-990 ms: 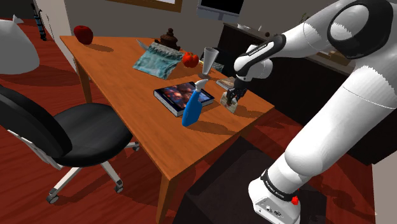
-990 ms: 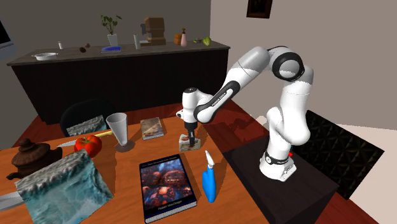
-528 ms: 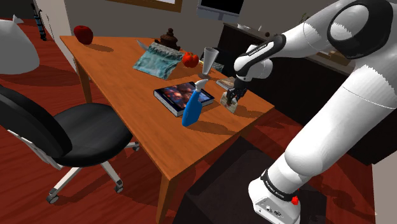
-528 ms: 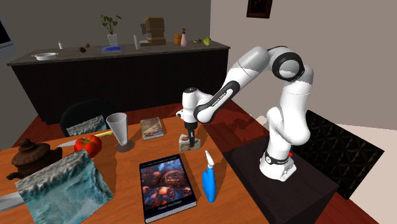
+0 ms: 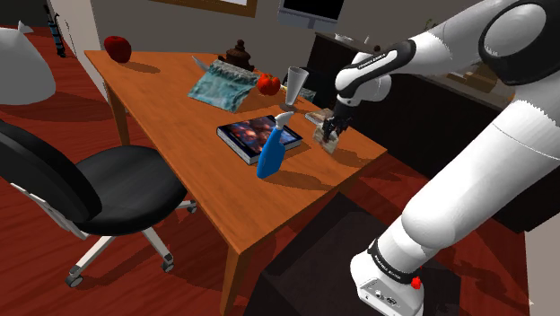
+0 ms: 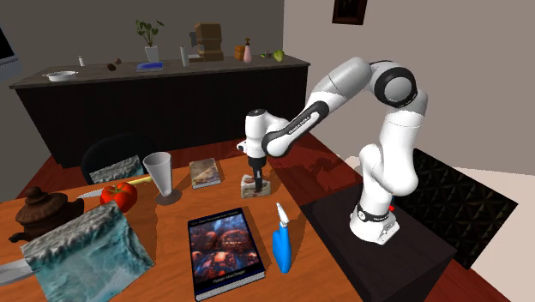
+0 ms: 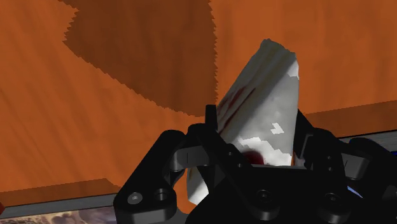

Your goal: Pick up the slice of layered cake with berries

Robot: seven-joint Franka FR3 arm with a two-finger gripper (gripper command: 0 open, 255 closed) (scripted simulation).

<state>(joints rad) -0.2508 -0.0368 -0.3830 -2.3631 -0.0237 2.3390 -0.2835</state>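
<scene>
The cake slice is a pale grey-white wedge with red berry stains. My black gripper is shut on it, one finger pressed to each side. In the shoulder view the gripper holds the slice just above the wooden table, near the table's right corner. In the second exterior view the slice hangs under the gripper, a little above the tabletop. The wrist view has the slice's shadow on the wood below.
A blue spray bottle and a dark book lie just to the shoulder view's left of the slice. A grey cup, a red fruit and a small book sit behind. An office chair stands beside the table.
The gripper has risen a little with the cake slice clasped in it, lifting the slice off the table. The arm's forearm has swung upward.
</scene>
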